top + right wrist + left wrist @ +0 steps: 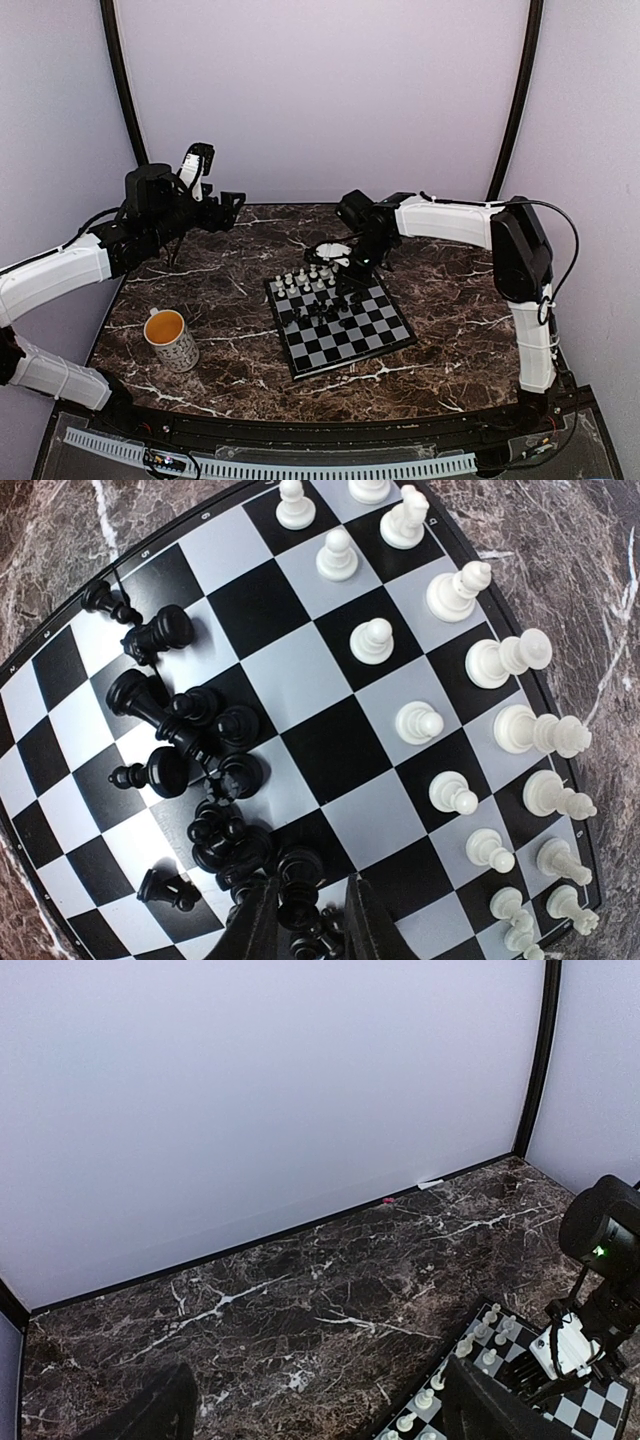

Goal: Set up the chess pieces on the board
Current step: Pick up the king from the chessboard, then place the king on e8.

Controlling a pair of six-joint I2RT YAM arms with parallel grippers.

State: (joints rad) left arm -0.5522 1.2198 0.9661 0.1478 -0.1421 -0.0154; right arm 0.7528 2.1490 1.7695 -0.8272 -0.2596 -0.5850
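Note:
The board (390, 345) lies mid-table. White chess pieces (305, 277) stand in two rows along its far-left edge, also seen in the right wrist view (372, 640). Black chess pieces (190, 715) lie jumbled in a heap near the board's middle, several tipped over. My right gripper (310, 920) hangs low over the heap, its fingers (255, 930) straddling one black piece (297, 890) with a gap on one side. My left gripper (320, 1410) is open and empty, raised at the table's far left (235, 205), away from the board (590, 1410).
A white mug (170, 338) with dark print and an orange inside stands on the marble tabletop (240, 300), left of the board. Pale walls close in the back and sides. The right arm (600, 1250) shows in the left wrist view.

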